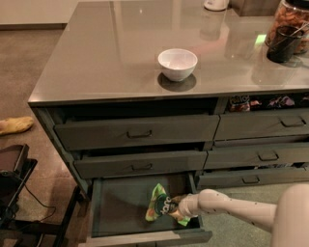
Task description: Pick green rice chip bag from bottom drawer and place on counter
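Observation:
The green rice chip bag (pixel 161 206) stands tilted inside the open bottom drawer (pixel 120 205), near its right side. It is light green with a dark round logo. My gripper (pixel 176 208) reaches into the drawer from the right on a white arm and sits against the bag's right edge. The bag hides the gripper tips. The glossy grey-brown counter (pixel 111 53) tops the drawer island above.
A white bowl (pixel 177 63) sits on the counter. A dark jar (pixel 288 34) of snacks stands at the far right and a white object (pixel 216 4) at the back. Two handled drawers (pixel 137 131) above are slightly open. A dark stand (pixel 14 185) is at the left.

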